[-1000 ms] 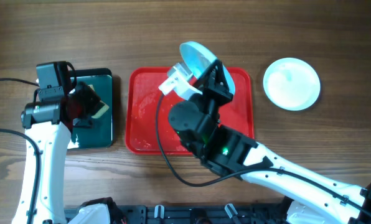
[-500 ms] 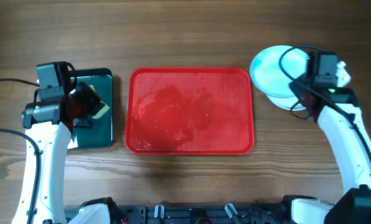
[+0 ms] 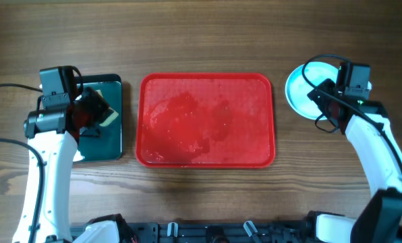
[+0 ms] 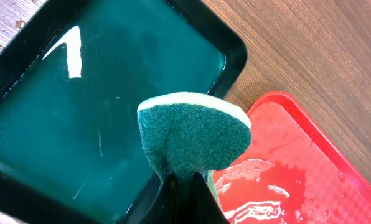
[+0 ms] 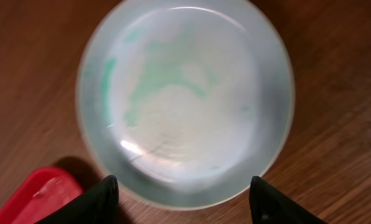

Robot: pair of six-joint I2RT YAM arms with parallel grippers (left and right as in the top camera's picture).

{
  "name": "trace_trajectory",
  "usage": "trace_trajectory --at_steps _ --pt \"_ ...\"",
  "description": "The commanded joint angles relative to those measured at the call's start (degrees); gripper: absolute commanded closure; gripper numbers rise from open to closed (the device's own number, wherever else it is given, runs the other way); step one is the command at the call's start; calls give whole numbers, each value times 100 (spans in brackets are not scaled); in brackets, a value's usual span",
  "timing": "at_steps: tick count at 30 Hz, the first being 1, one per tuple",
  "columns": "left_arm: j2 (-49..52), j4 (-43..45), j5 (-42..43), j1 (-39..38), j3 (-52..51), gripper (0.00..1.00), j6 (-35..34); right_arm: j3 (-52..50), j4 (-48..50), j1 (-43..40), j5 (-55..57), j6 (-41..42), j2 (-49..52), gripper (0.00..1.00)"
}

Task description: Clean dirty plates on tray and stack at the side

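Two grippers: the right gripper (image 5: 184, 194) has its fingers spread wide over the near rim of the pale turquoise plate (image 3: 299, 88) and grips nothing. The left gripper (image 4: 185, 186) is pinched tight on the sponge (image 4: 195, 134).
Plate position: off the red tray (image 3: 208, 121), on the table (image 3: 187, 34) at the upper right of the overhead frame. Whether other plates lie under it I cannot tell.
Risk, plate: faint green traces in the blurred wrist view suggest it may not be fully clean. A fingertip rising close to the rim could nudge the light plate aside.
Risk, sponge: if soaked, it may drip on the table between the dark tray (image 4: 235, 56) and the red one.
Plate material: smooth glossy plastic, round and shallow.
Red tray: pebbled surface, wet, with rounded corners.
Sponge: coarse green scouring face on a pale foam back.
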Motion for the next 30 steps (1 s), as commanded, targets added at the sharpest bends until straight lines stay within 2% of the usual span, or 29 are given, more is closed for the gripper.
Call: trace_trajectory --at_steps 1,5,8,9,10,11,12,13,15,18,21,23,25,27,28,29,30 --pt "490 232 24 44 -31 96 -15 -33 -33 529 -778 -625 -774 27" --pt "1222 398 -103 428 -31 96 -17 -35 -396 1729 -820 -588 -1775 22" --pt "1552 404 -98 911 -31 94 -22 -35 -575 2441 -776 -315 -2092 21" --pt "1639 411 -37 1027 -31 73 -50 -35 -573 2586 -772 -310 -2090 21" --pt "1700 428 107 1080 -31 66 -59 -35 -573 2706 -756 -291 -2079 20" --pt "1753 448 227 1104 -31 64 -59 -35 -575 2811 -728 -295 -2079 18" --pt "1762 455 221 1104 -31 50 -59 -35 -575 2876 -730 -295 -2085 18" --pt "1759 466 249 1102 -31 30 -59 -35 -579 2942 -732 -299 -2090 17" --pt "1757 490 417 1104 -22 27 -57 -35 -660 3069 -693 -356 -2159 16" --pt "1478 463 951 1104 -7 30 9 -35 -1108 3285 -133 -341 -2559 16" --pt "662 378 1123 1088 -9 30 35 -35 -1875 3620 629 0 -3364 16" --pt "-122 188 1613 1003 -9 29 474 -37 -2638 3956 1360 579 -4083 16" --pt "-656 46 1985 769 -15 24 748 -52 -3038 4225 1759 822 -4603 16" --pt "-1099 -146 1976 98 -28 23 761 -63 -3279 4529 2144 850 -5167 17" --pt "-1137 -160 1971 -181 -31 19 761 -116 -3268 4592 2240 839 -5313 17" --pt "-1117 -160 1971 -509 -31 2 758 -203 -3270 4603 2323 841 -5407 12" --pt "-1086 -160 1952 -684 -31 0 758 -238 -3276 4603 2317 844 -5401 10"
